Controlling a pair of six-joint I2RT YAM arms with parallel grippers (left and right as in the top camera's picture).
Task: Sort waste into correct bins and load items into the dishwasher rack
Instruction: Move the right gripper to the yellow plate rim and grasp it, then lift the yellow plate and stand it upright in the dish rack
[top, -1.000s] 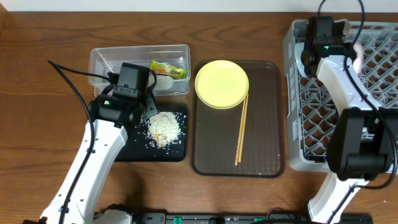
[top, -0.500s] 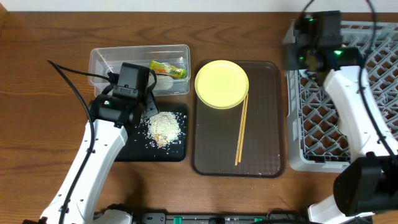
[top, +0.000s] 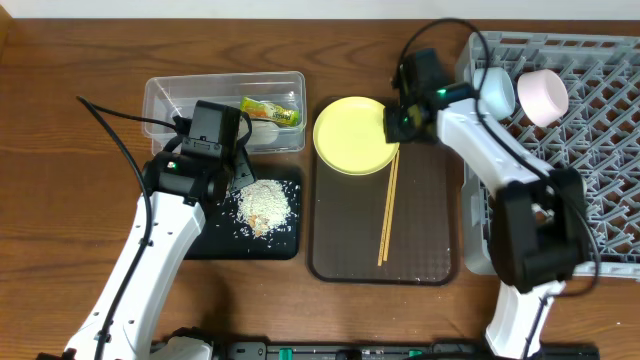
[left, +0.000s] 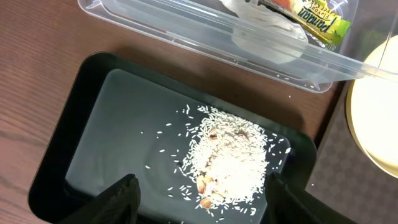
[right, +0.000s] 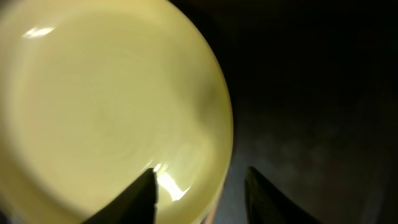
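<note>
The round yellow plate (top: 355, 135) lies on the dark brown serving tray (top: 420, 240), with the wooden chopsticks (top: 387, 215) beside it. My right gripper (top: 397, 128) is open over the plate's right rim; the plate fills the right wrist view (right: 106, 106) between the fingers (right: 199, 193). My left gripper (left: 199, 199) is open and empty over the black tray (top: 215, 240), which holds the rice heap (top: 265, 205) (left: 233, 162). The clear tub (top: 165, 105) holds the snack wrapper (top: 272, 110) (left: 311, 15) and white scraps. A pale pink cup (top: 543, 95) and a bowl (top: 495, 88) sit in the grey rack (top: 590, 180).
The rack fills the right side of the wooden table. Loose grains are scattered around the heap inside the black tray (left: 93, 137). The tub's rim (left: 186, 40) runs just behind the tray.
My right arm has swung left from the rack to the yellow plate's right rim, leaving the cup and bowl in the rack. The left arm has not moved.
</note>
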